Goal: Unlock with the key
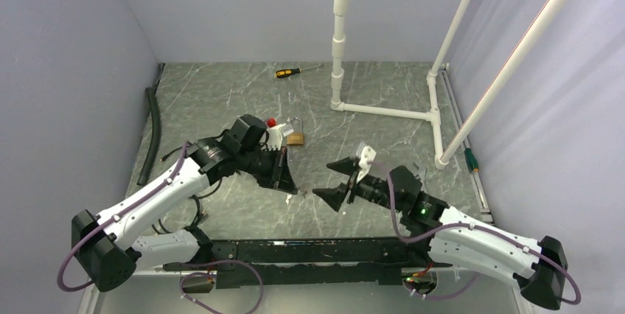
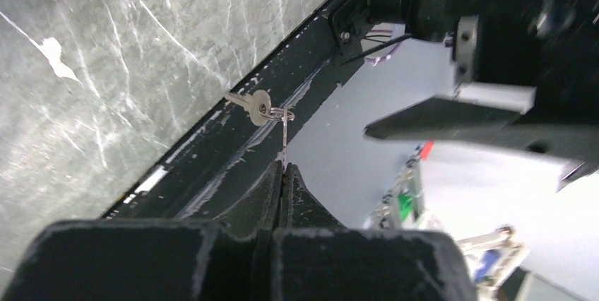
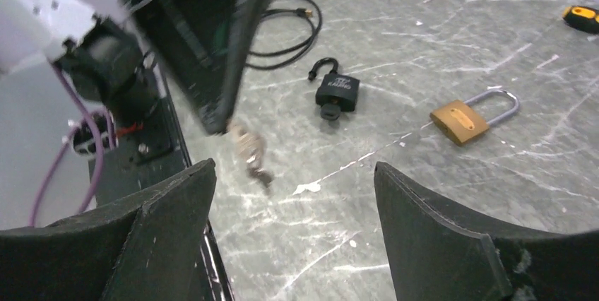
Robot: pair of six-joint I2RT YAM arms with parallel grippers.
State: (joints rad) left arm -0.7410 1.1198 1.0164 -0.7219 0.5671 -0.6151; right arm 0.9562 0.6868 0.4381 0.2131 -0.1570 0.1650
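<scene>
My left gripper (image 2: 284, 168) is shut on a thin silver key (image 2: 284, 138) that shows edge-on between its jaws. A second key (image 2: 258, 107) dangles from the ring (image 2: 284, 112) at its end. In the right wrist view the bunch of keys (image 3: 251, 154) hangs blurred below the left gripper's fingers (image 3: 233, 68), above the table. A brass padlock (image 3: 463, 121) (image 1: 295, 138) with a steel shackle lies flat on the table. A black padlock (image 3: 337, 92) lies nearer the left arm. My right gripper (image 3: 294, 170) (image 1: 333, 180) stands open and empty, facing the keys from the right.
A yellow-and-black screwdriver (image 1: 291, 72) lies at the back of the table. A white pipe frame (image 1: 383, 111) stands at the back right. A black hose (image 1: 155, 133) runs along the left edge. Loose black cable (image 3: 282, 39) lies near the black padlock.
</scene>
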